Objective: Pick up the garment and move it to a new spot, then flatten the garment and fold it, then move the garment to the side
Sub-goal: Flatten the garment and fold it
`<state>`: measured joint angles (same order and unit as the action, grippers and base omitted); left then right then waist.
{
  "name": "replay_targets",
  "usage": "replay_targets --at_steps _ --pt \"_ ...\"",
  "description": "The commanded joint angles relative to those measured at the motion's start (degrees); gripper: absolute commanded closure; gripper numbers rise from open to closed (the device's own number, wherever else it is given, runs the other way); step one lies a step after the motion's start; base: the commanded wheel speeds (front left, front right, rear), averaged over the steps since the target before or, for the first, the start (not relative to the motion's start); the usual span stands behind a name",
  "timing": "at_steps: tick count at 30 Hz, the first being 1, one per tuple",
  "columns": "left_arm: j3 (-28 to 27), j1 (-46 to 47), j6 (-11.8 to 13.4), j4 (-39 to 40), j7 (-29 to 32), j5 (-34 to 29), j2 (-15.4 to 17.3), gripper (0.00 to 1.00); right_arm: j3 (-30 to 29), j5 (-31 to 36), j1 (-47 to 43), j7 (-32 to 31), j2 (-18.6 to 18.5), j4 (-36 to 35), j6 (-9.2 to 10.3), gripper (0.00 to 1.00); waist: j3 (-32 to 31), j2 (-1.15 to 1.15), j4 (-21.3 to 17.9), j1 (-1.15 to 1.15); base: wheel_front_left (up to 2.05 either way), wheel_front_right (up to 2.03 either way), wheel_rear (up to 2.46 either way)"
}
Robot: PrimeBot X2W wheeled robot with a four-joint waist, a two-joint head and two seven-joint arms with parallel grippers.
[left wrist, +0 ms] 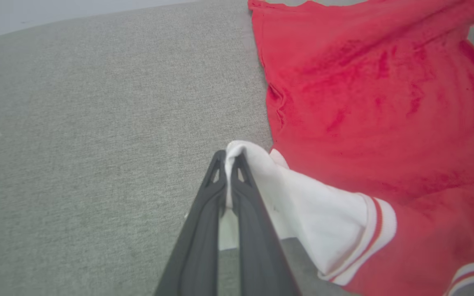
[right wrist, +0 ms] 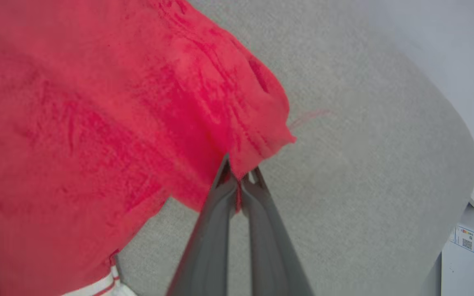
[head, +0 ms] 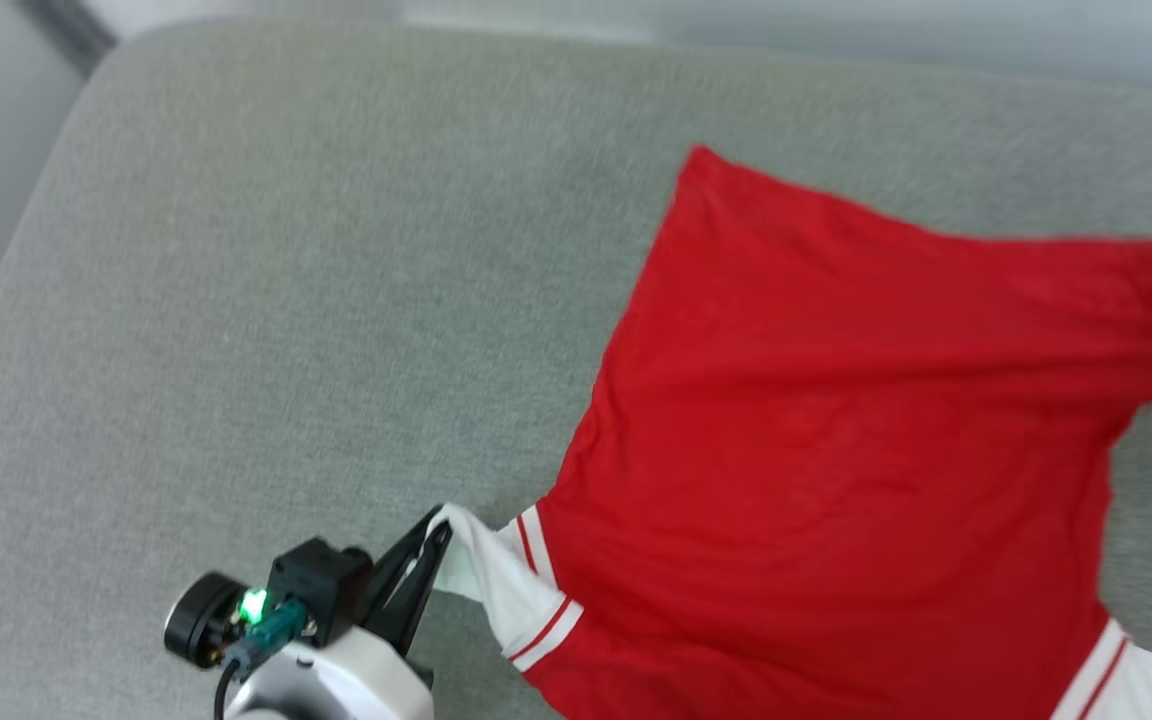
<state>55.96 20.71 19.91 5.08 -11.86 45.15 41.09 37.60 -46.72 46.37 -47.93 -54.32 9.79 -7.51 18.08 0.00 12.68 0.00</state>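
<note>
One soft red knit jersey shirt [head: 836, 420] with white short sleeves lies spread and wrinkled, plain red face up, on the right part of a grey coarse-woven table top [head: 286, 300] with rounded corners. Two sleeves counted, both trimmed in red-and-white stripes. Dark tapered fingers of the left gripper [left wrist: 229, 158] pinched tight on the bunched tip of one white sleeve [left wrist: 303, 205]. The right gripper [right wrist: 240, 172] closed on a gathered red corner, folds drawn toward it.

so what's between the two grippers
The red jersey itself, spread across the grey surface: left gripper pinches its white sleeve, right gripper its red edge. Head view shows it.
</note>
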Motion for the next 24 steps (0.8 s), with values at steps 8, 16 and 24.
replay_targets --at_steps 8,16,24 --pt "0.1 -5.5 1.6 0.5 -0.5 2.2 2.0 1.0 -3.4 -6.6 -25.5 7.6 -11.5 -6.4 0.03 1.0 -8.1 0.0 -4.3 0.0 0.0 0.0 0.0" --pt "-0.1 -7.2 2.5 0.7 -0.8 2.9 3.1 1.0 -5.7 -9.1 -47.9 13.6 -10.7 -4.6 0.04 1.0 -8.6 0.0 -5.6 0.0 0.0 0.0 0.0" --pt "-0.3 -7.3 2.8 0.5 -0.9 3.2 3.3 1.0 -15.0 -4.8 -46.9 15.9 -8.6 -12.5 0.04 0.0 -8.0 0.0 -6.3 0.0 0.0 0.0 0.0"
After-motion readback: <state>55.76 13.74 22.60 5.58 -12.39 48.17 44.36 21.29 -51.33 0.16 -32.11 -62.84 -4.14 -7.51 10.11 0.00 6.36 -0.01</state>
